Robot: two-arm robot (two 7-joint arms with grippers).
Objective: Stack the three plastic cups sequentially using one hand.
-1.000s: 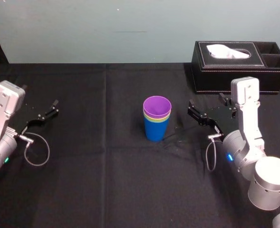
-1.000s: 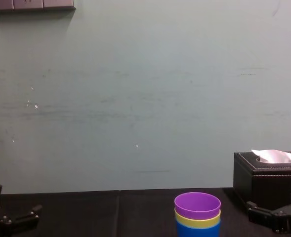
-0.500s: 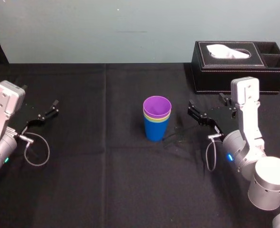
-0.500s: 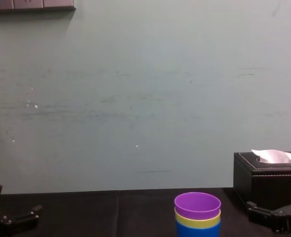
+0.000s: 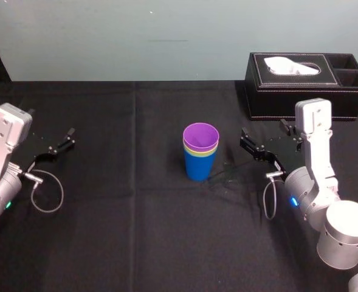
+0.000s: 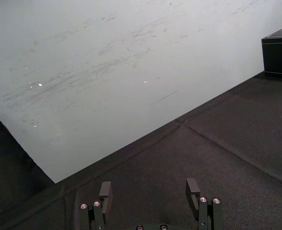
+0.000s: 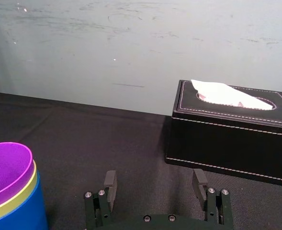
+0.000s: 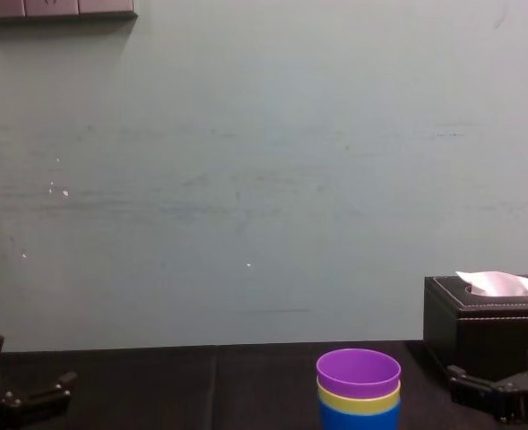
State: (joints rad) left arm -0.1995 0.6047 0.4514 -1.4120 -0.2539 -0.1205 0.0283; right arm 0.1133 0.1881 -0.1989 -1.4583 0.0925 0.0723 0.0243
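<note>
Nothing is shifting since the earlier frames: the stack and both arms are keeping the same places. Blue tapered plastic tumbler [image 5: 198,167] is standing upright near the middle of the black cloth-covered surface [image 5: 136,231]. Yellow-green plastic tumbler [image 5: 200,150] is sitting nested inside it, with just a thin band of its rim showing. Purple plastic tumbler [image 5: 200,135] is sitting nested inside that one, topmost, its mouth facing up. All three are making one upright stack. Right tool [image 7: 153,179] is hanging near the stack on the robot's right, apart from it, with its two dark fingers spread wide and gripping nothing. From the right wrist, the stack is lying off to one side of the fingers, not between them. Left tool [image 6: 149,187] is hanging well apart from the stack at the robot's far left, over bare cloth, its fingers likewise spread wide and gripping nothing. Black rectangular tissue box [image 5: 300,91], with a white tissue [image 5: 291,66] poking out of its slot, is sitting at the far right of the surface, behind the right tool, against the pale green wall [image 5: 136,36].
</note>
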